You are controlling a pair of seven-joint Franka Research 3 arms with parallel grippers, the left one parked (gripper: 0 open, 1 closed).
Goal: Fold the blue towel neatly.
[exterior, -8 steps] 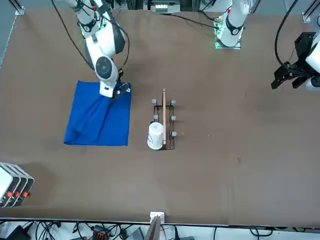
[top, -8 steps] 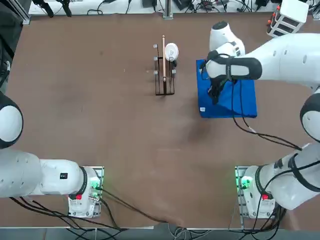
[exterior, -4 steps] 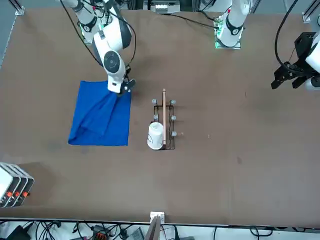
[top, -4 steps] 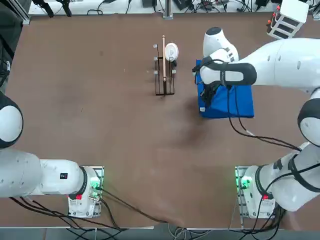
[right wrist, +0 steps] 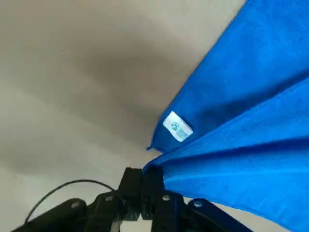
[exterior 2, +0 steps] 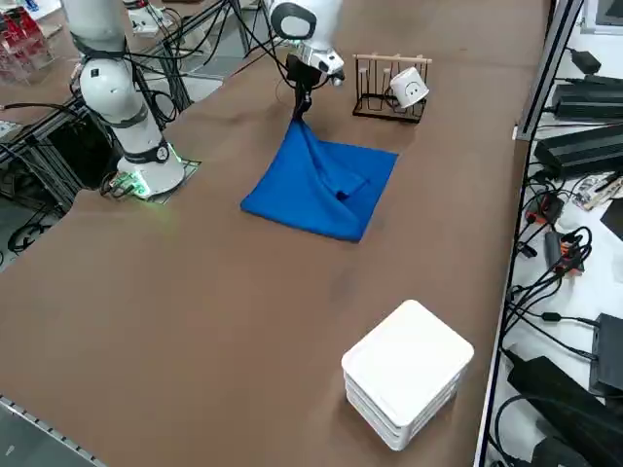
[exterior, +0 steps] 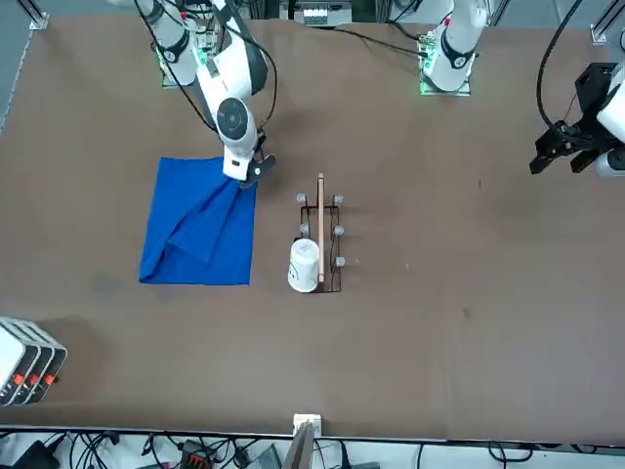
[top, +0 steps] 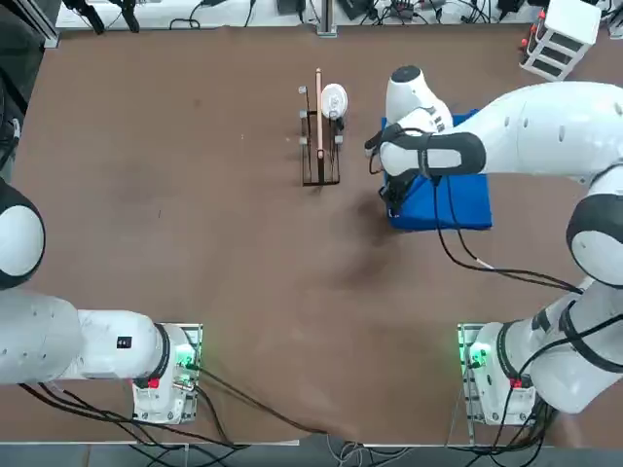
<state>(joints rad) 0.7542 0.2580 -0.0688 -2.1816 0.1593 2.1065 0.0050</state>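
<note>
The blue towel (top: pixel 465 201) lies partly doubled over on the brown table, to the right of the rack in the top view. One of its edges is pulled up into a tent (exterior 2: pixel 310 156). My right gripper (top: pixel 394 200) hangs over the towel's corner nearest the rack, shut on that raised edge. The front view shows the gripper (exterior: pixel 246 177) at the towel's (exterior: pixel 195 239) corner. In the wrist view the fingers (right wrist: pixel 152 180) pinch the blue cloth (right wrist: pixel 251 145), and the small white tag (right wrist: pixel 177 127) shows on the layer below.
A dark wire rack (top: pixel 319 148) with a white cup (top: pixel 333 99) at its far end stands just left of the towel in the top view. A stack of white boxes (exterior 2: pixel 407 372) sits at the table's far right corner.
My right gripper has moved toward the rack, still holding the towel's edge. The towel has slid a little that way and its raised fold has stretched out.
</note>
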